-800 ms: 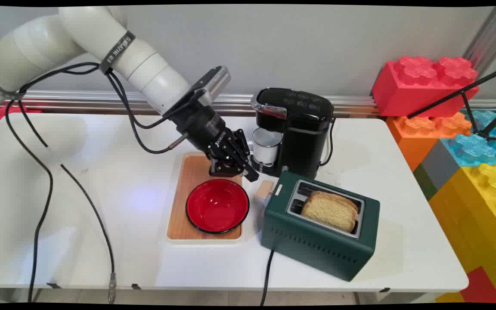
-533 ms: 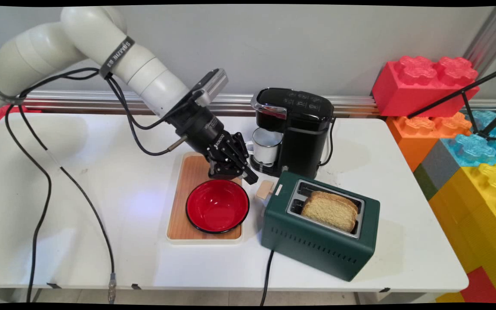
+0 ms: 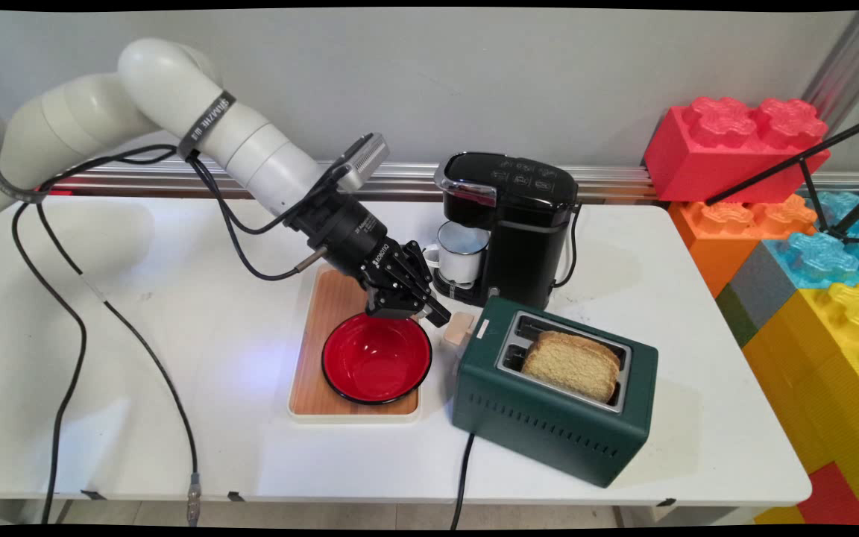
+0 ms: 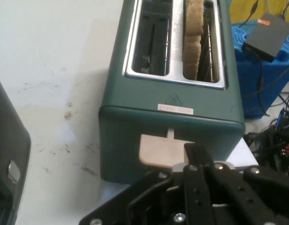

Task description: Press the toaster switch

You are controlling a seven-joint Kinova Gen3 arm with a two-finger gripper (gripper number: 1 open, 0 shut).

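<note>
Reaching down from the upper left, the white arm tilts its black claw [image 3: 435,313] toward the dark green two-slot toaster [image 3: 555,389], fingers closed together, tip just beside the toaster's tan lever [image 3: 459,328]. Since the earlier frames the claw has dropped lower, over the red bowl's [image 3: 376,358] far rim. The toaster's long axis runs diagonally on the white table [image 3: 176,373], lever end facing the claw, a bread slice [image 3: 571,363] in one slot.
</note>
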